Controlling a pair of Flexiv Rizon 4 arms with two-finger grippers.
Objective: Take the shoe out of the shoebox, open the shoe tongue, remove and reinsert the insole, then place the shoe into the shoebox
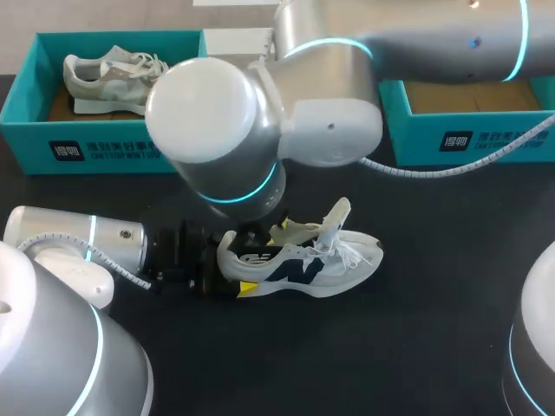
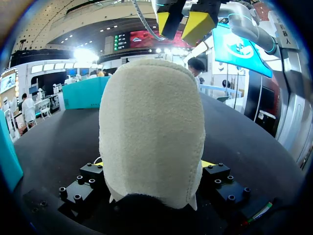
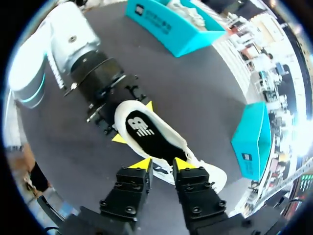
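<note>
On the table (image 1: pixel 451 329), the white-and-navy shoe (image 1: pixel 299 264) stands, a white logo on its black insole (image 3: pixel 146 139); left jaws pinch its heel, right jaws hang spread above. White print marks the teal shoebox (image 1: pixel 416 143) behind.

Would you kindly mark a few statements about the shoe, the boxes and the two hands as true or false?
1. The white shoe rests on the table. True.
2. The left hand grips the white shoe at its toe. False: its fingers clamp the heel from both sides.
3. The left shoebox is empty. False: a grey shoe lies in it.
4. The right hand is above the white shoe's opening, fingers apart. True.
</note>
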